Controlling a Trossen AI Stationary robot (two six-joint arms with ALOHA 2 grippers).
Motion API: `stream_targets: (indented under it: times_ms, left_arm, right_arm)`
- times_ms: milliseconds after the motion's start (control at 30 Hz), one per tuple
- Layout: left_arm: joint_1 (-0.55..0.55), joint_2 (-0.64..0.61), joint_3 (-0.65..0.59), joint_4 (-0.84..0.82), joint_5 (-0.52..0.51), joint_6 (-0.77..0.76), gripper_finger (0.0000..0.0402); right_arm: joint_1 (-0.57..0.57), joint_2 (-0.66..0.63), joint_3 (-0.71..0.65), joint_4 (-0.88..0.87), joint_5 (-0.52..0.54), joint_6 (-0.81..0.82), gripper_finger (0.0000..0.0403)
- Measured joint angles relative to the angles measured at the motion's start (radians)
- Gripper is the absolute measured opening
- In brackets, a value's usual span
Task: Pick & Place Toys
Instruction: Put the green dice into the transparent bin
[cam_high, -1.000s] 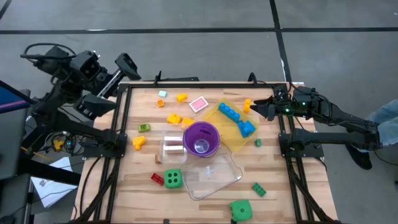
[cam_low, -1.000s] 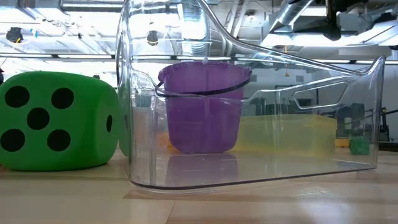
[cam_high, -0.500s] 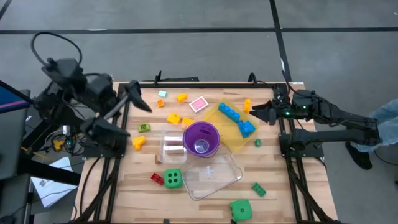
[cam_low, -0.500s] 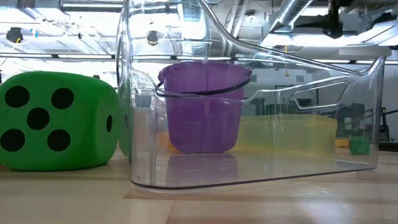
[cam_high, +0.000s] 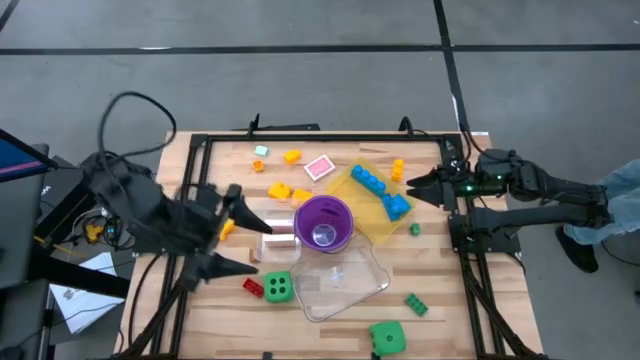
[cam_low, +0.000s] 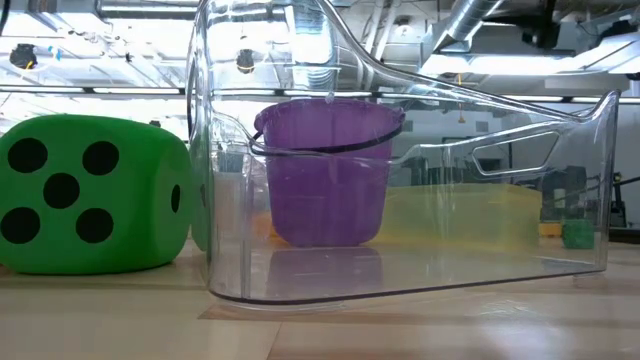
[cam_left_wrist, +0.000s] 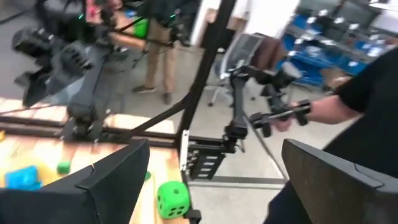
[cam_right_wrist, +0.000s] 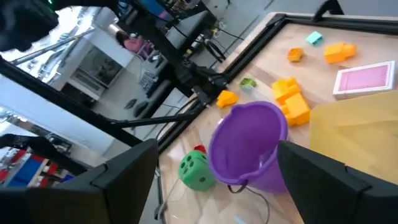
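The left gripper is swinging in from beyond the far left corner of the table, where it was a second ago, and is now hanging over the left part of the table, near the orange brick; its fingers are standing spread apart with nothing between them. The right gripper is staying at the right edge of the table, pointing inward toward the yellow tray; its fingers are also parted and are holding nothing.

The toys are lying scattered; none is gripped. Blue bricks are resting on the yellow tray, to the right of the purple cup; a pink tile and yellow bricks are lying on the far side of the cup. A red brick is lying just beside a green die, at the left of the clear tub; a second green die is sitting at the near edge, with a small green brick near it.

In the low view a green die is showing five black dots, touching the clear tub, through which the purple cup is showing.

In the left wrist view a person's hand is holding a dark handle beyond the table; no brand, label or writing can be read anywhere.
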Motion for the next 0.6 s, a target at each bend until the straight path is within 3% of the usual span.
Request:
stream_targets:
  times_ms: [200, 300, 467, 600]
  left_arm:
    - [-0.017, 0.080, 0.001, -0.147, -0.071, -0.141, 0.0361]
    - [-0.016, 0.136, 0.001, -0.291, -0.027, -0.225, 0.0360]
    - [-0.022, 0.246, 0.001, -0.436, 0.060, -0.240, 0.0363]
    - [-0.047, 0.324, 0.000, -0.567, 0.068, -0.225, 0.0368]
  right_arm:
    - [0.003, -0.038, 0.000, 0.020, -0.039, 0.000, 0.0321]
    - [0.003, -0.067, 0.000, 0.020, -0.053, 0.000, 0.0321]
    - [0.003, -0.116, 0.001, 0.022, -0.060, 0.001, 0.0321]
    - [0.003, -0.146, 0.001, 0.020, -0.060, -0.002, 0.0321]
